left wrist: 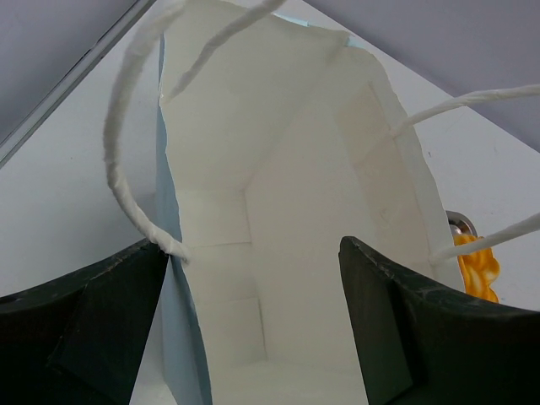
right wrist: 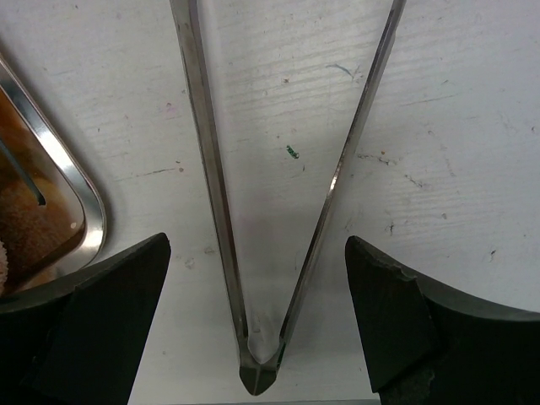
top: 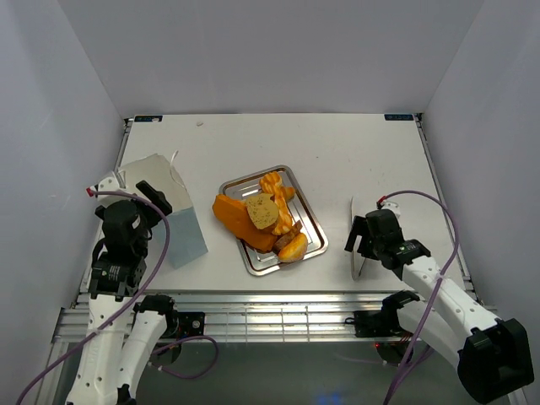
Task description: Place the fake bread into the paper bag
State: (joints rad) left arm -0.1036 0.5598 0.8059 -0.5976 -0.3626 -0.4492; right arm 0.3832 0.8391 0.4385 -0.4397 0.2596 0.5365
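Observation:
The fake bread [top: 266,219], several glossy orange and tan pieces, is piled in a silver tray [top: 314,246] at mid-table. The paper bag [top: 173,221] stands at the left, pale blue outside. My left gripper [top: 154,199] is at its near rim. In the left wrist view the bag's white inside [left wrist: 278,211] fills the frame, and my left gripper [left wrist: 253,245] is open, its left finger [left wrist: 101,312] outside the blue wall. A bit of bread [left wrist: 477,267] shows past the bag. My right gripper [right wrist: 257,240] is open low over metal tongs [right wrist: 257,363], holding nothing.
The tongs [top: 353,240] lie on the table right of the tray, their hinge end toward the near edge. The tray's corner [right wrist: 80,198] shows at the left of the right wrist view. White string handles [left wrist: 126,169] loop from the bag's rim. White walls enclose the table.

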